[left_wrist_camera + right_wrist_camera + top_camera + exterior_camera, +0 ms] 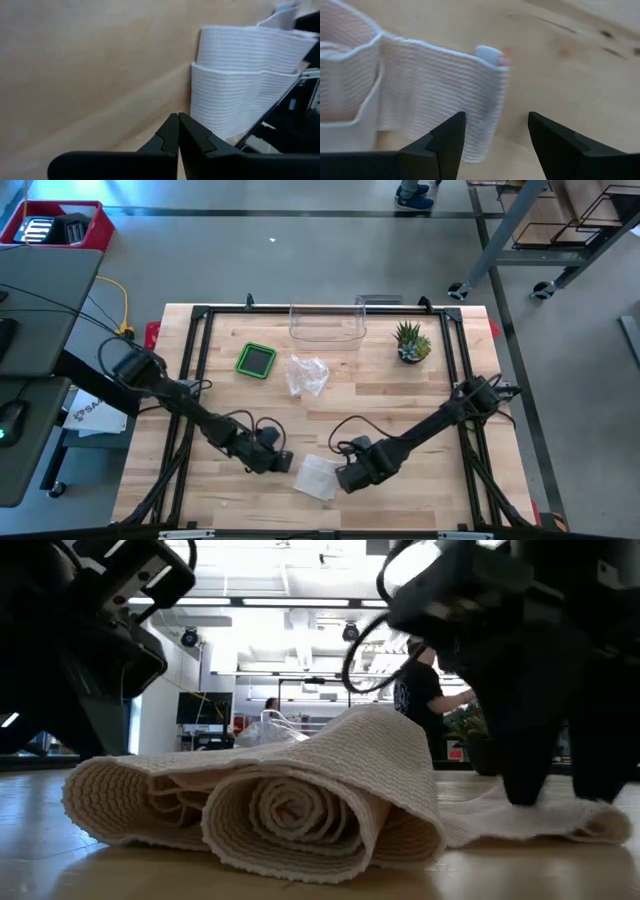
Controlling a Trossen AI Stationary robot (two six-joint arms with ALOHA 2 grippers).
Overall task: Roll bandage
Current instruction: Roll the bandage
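Lying between left tool [283, 463] and right tool [343, 477]: bandage [318, 476].

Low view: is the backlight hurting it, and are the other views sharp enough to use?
Low view: bright ceiling lights leave both arms as dark silhouettes, yet the loosely rolled off-white woven bandage reads sharply. Left wrist view: the shut left gripper is crisp, the wooden table soft. Right wrist view: mildly blurred throughout, open right gripper included. High view: evenly lit, glare only on the floor.

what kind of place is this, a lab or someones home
Most likely a robotics lab or workshop: a framed wooden table on a concrete floor, wheeled metal racks nearby, and ceiling strip lights over an open room.
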